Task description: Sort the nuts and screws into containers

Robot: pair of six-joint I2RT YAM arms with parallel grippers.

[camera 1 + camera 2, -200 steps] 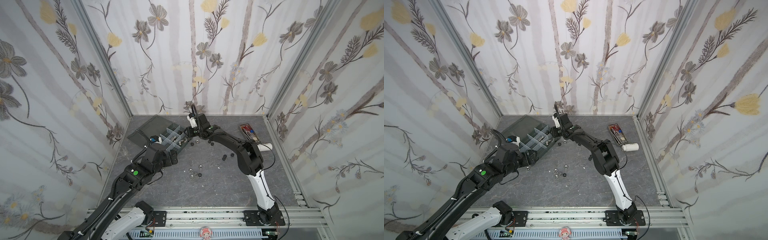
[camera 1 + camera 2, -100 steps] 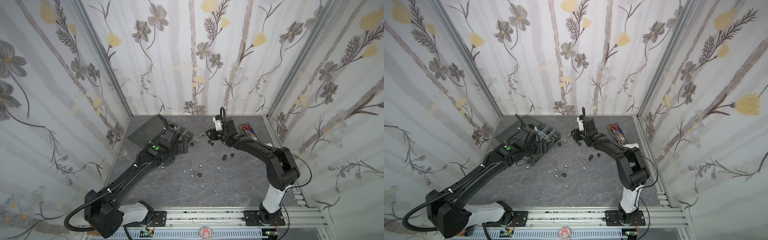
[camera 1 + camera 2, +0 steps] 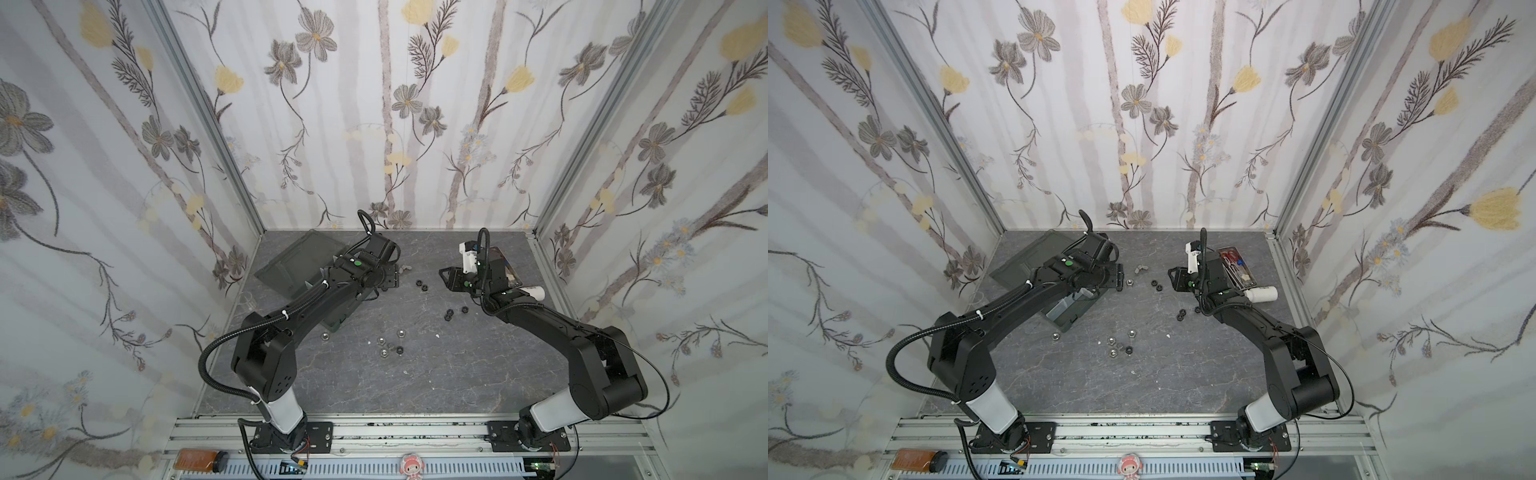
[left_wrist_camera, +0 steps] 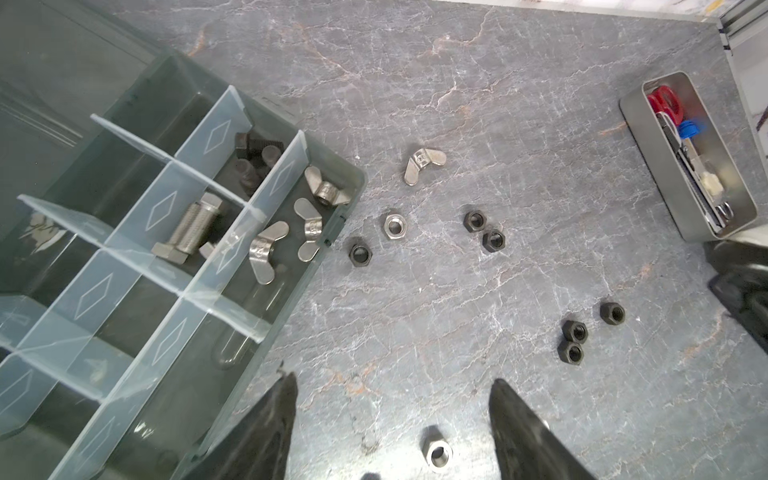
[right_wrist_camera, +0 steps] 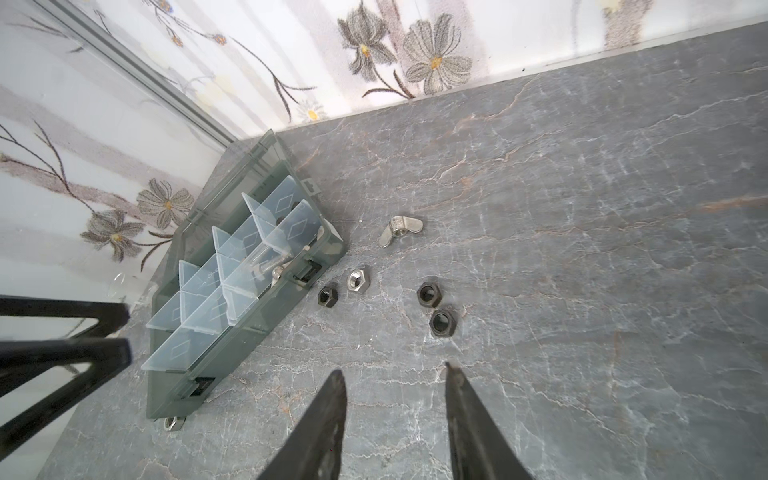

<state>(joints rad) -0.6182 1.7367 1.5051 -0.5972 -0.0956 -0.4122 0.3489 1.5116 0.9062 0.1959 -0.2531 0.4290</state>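
Left wrist view alone showed the box's (image 4: 93, 297) contents: black bolts (image 4: 253, 160), silver bolts (image 4: 191, 230) and three wing nuts (image 4: 309, 224), each kind in its own compartment. Both top views hid these under the left arm. Left gripper (image 4: 392, 380): jaws wide, empty, above the table just beside the box. Loose mid-table: one wing nut (image 4: 424, 164) and hex nuts (image 4: 395, 224), silver and black. A top view added a front cluster (image 3: 384, 353). Right gripper (image 5: 395, 370): narrower gap, empty, near the tray (image 4: 652, 174). One second before, it was at the box's far end, and the left arm was drawn back.
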